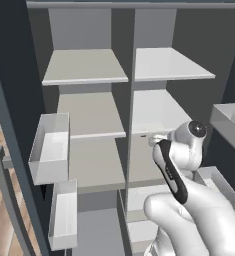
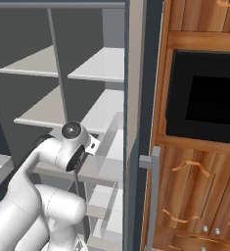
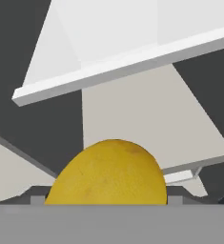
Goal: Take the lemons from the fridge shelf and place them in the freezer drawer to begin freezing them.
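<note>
1. While the arm [image 1: 189, 165] reaches into the open fridge, its hand sits at the right-hand column of shelves [image 1: 159, 107].
2. One lemon [image 3: 107, 174] appears very close in the hand view, between the finger tips, with a white shelf edge [image 3: 127, 64] beyond it.
3. The gripper grasps the lemon.
4. No writing, brand or label is legible on any surface.
5. Translucent door bins [image 1: 50, 147] hang at the left.

Flat, even rendered light, no clear source; fridge shelves [image 1: 84, 67] pale vs dim grey back wall; no glare or hard shadows; edges jagged, low-res; lemon [image 3: 108, 174] at 6 o'clock close-up, slightly soft.
</note>
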